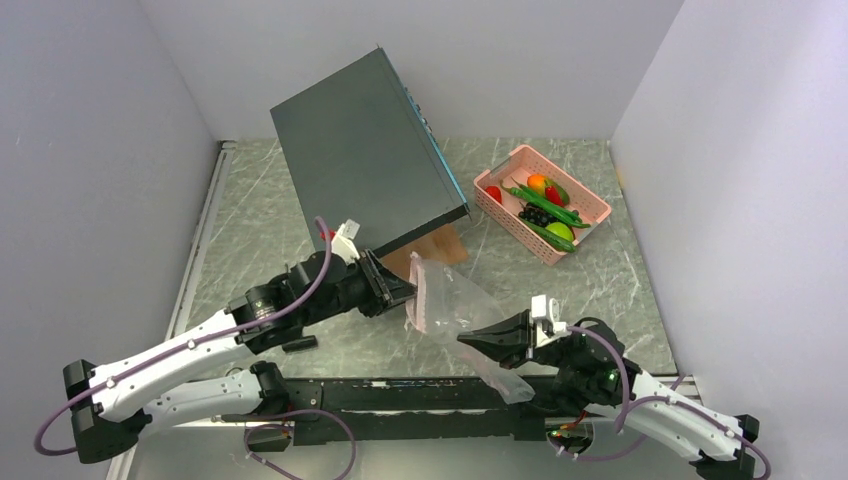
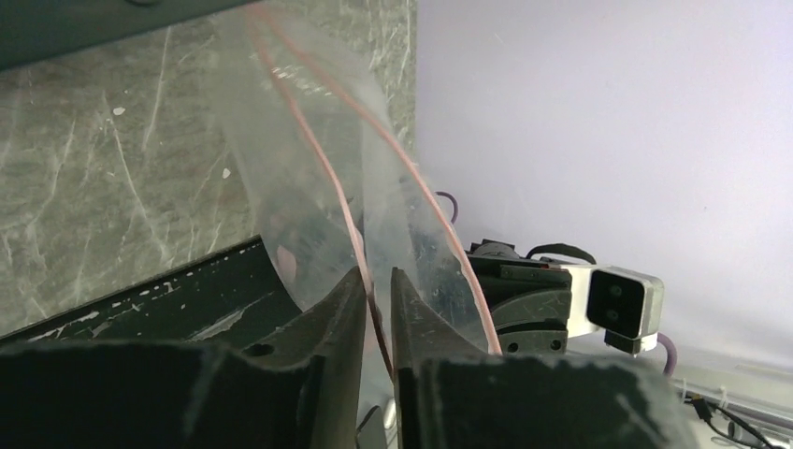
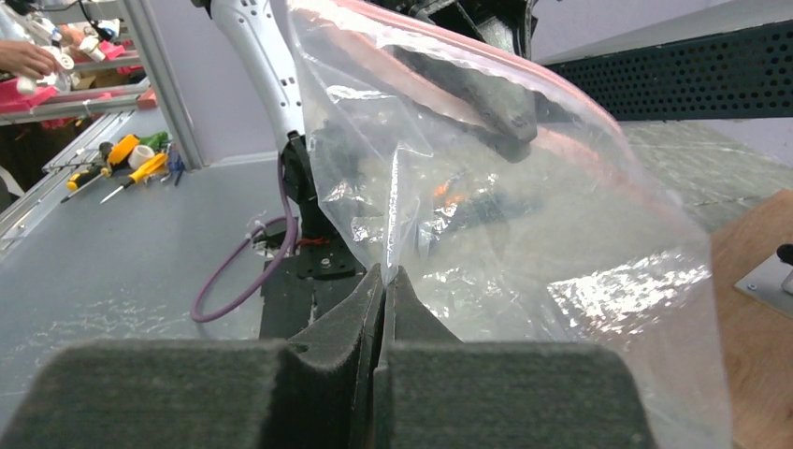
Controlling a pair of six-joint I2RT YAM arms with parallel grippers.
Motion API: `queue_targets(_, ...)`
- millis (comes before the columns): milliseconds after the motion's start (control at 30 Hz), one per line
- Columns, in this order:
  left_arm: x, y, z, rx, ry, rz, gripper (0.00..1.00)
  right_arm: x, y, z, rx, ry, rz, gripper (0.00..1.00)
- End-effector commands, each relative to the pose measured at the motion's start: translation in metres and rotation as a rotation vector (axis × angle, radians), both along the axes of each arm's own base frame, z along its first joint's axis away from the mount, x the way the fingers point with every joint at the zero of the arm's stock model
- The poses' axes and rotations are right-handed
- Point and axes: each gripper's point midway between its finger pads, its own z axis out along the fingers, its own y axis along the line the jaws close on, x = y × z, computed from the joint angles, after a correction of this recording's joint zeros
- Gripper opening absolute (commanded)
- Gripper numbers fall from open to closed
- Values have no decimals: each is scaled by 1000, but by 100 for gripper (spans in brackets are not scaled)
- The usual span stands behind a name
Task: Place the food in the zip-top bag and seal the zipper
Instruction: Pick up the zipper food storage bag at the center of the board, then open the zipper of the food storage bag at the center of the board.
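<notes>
Early stage: right gripper (image 1: 470, 339) clamped on the empty zip-top bag (image 1: 452, 303), left gripper (image 1: 408, 291) narrow around its zipper (image 2: 323, 168), food (image 1: 545, 210) all in the pink basket (image 1: 590, 205) beyond the bag.

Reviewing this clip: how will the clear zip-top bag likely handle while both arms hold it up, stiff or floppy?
Probably floppy: the zip-top bag sags and creases between the left gripper and right gripper. It looks light, being empty thin film. The glossy film may be slippery, so the right jaws, pinched on a thin fold, could lose it. The food still lies in the pink basket.
</notes>
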Motion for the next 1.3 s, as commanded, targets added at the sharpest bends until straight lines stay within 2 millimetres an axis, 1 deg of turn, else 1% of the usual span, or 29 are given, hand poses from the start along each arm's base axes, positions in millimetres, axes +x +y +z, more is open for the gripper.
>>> queue_targets(0, 3, 11, 11, -4, -37, 48, 13, -1, -3, 25, 54, -21, -6, 0)
queue_targets(67, 6, 17, 14, 33, -75, 59, 0, 6, -2, 20, 36, 27, -36, 0)
queue_targets(100, 7, 21, 15, 69, -99, 55, 0, 12, -2, 18, 26, 64, -66, 10)
queue_targets(167, 8, 25, 26, 154, -168, 25, 0, 23, -3, 13, -4, 158, -122, 41)
queue_targets(200, 7, 26, 28, 218, -187, 5, 0, 28, -4, 13, -12, 212, -153, 53)
queue_targets(233, 7, 28, 45, 262, -227, -8, 0, 33, -6, 15, -19, 268, -185, 64)
queue_targets(267, 5, 28, 49, 328, -253, -32, 0, 40, -9, 14, -25, 337, -228, 75)
queue_targets(300, 6, 26, 43, 429, -259, -45, 0, 46, -12, 11, -50, 399, -274, 81)
queue_targets(367, 3, 26, 41, 590, -281, -52, 0, 52, -15, 5, -112, 492, -336, 88)
queue_targets(433, 1, 17, 37, 716, -295, -77, 0, 60, -20, 3, -169, 561, -405, 89)
queue_targets(467, 1, 11, 32, 772, -293, -87, 0, 65, -24, 4, -188, 603, -456, 91)
queue_targets(533, 0, -2, 26, 834, -298, -103, 0, 76, -37, 4, -214, 683, -578, 92)
queue_targets(567, -1, -10, 23, 853, -304, -114, 0, 81, -44, 5, -215, 714, -629, 90)
queue_targets(633, -2, -24, 15, 865, -314, -143, 0, 88, -61, 6, -211, 769, -740, 87)
queue_targets(700, -3, -38, 2, 849, -323, -167, 0, 93, -85, 5, -196, 848, -877, 85)
queue_targets(733, -2, -46, -1, 821, -328, -167, 0, 97, -98, 5, -191, 855, -947, 84)
queue_targets(767, -2, -50, -9, 812, -325, -171, 0, 97, -105, 6, -193, 852, -975, 84)
queue_targets(833, -3, -54, -22, 786, -322, -168, 0, 95, -114, 13, -193, 827, -982, 83)
queue_targets(900, -4, -60, -28, 733, -326, -163, 0, 94, -115, 20, -185, 806, -965, 83)
queue_targets(967, -5, -66, -25, 664, -333, -158, 0, 92, -114, 27, -179, 795, -937, 81)
queue_targets(1033, -5, -71, -21, 608, -336, -144, 0, 90, -106, 33, -184, 786, -895, 80)
queue_targets(1100, -5, -76, -14, 563, -342, -131, 0, 89, -94, 34, -217, 777, -854, 80)
queue_targets(1200, -1, -80, -6, 531, -351, -108, 0, 92, -85, 17, -306, 832, -897, 83)
queue_targets(1267, -1, -83, -4, 520, -356, -105, 0, 94, -79, 1, -366, 861, -926, 83)
